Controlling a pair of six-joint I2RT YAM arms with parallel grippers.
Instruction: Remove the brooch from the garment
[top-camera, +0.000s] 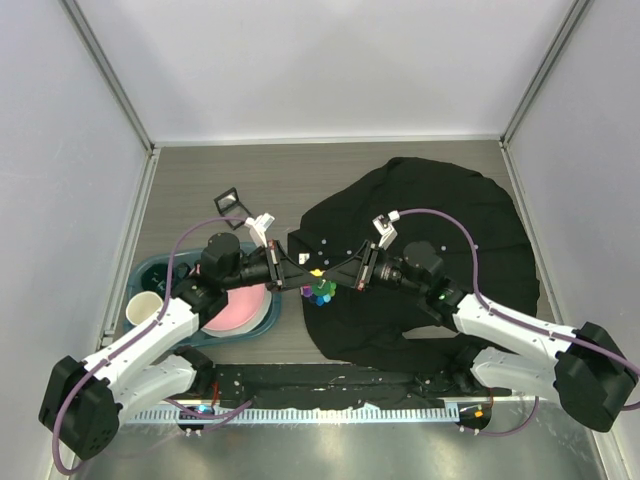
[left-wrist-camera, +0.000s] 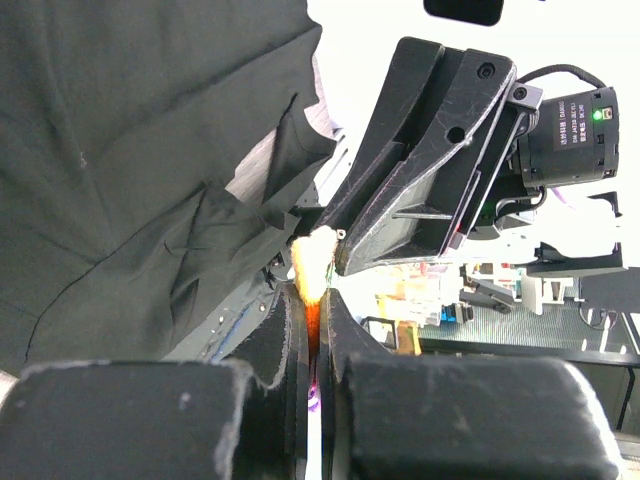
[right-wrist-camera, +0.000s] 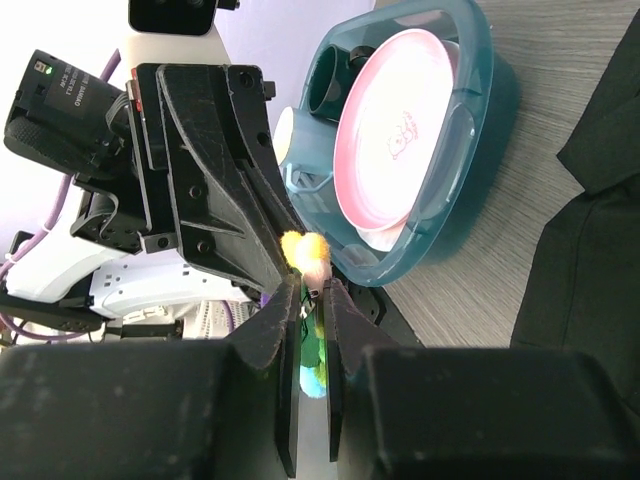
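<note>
The brooch (top-camera: 319, 287), a small flower with yellow, green, blue and purple petals, is pinched between both grippers over the left edge of the black garment (top-camera: 430, 210). My left gripper (top-camera: 305, 272) is shut on it from the left. Its yellow-orange petal (left-wrist-camera: 312, 262) sticks out past the left fingertips. My right gripper (top-camera: 336, 276) is shut on it from the right. Yellow and green-blue petals (right-wrist-camera: 312, 355) show between the right fingers. The two grippers meet tip to tip. I cannot tell whether the brooch is still pinned to the fabric (left-wrist-camera: 130, 150).
A teal bin (top-camera: 160, 275) sits at the left. It holds a pink plate (top-camera: 240, 305), a white cup (top-camera: 143, 310) and a dark mug. A small black square frame (top-camera: 229, 203) lies behind the left arm. The garment covers the right half of the table.
</note>
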